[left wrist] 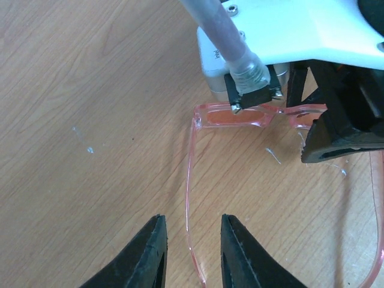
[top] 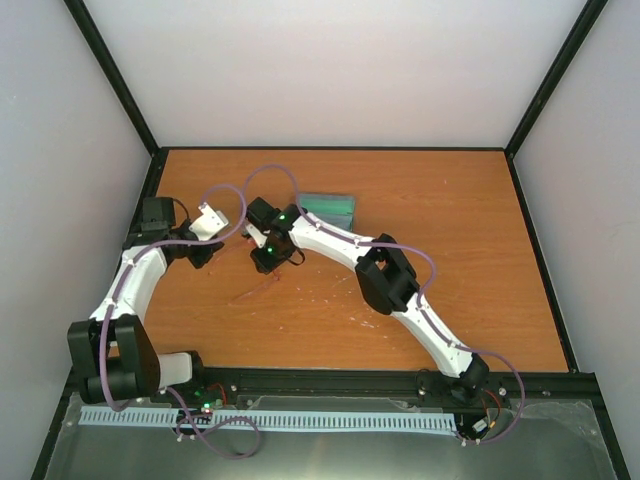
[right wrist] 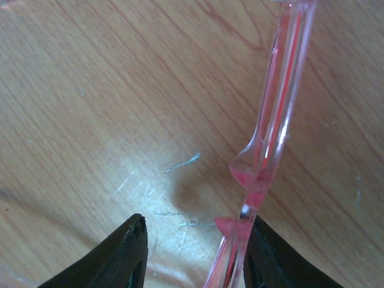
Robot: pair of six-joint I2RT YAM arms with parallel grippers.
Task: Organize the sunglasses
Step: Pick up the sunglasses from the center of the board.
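Sunglasses (left wrist: 216, 117) lie open on the wooden surface (left wrist: 90, 90), left of centre and just in front of the grey-blue case (top: 328, 208). Their front bar (right wrist: 277, 114) runs across the left wrist view. One thin side arm (left wrist: 188, 180) comes straight back from its hinge toward that camera.

That side arm passes well below the gap of the left fingers (left wrist: 153, 252). They stand narrowly parted high above it, and neither touches it. The right fingers (right wrist: 126, 258) are part open over the front bar. The bar sits close against one finger, with bare wood showing before the other.

Only the right arm is at the frame. The side arm lies along the left fingers' reach, so closing on it to fold it looks like the left arm's job.
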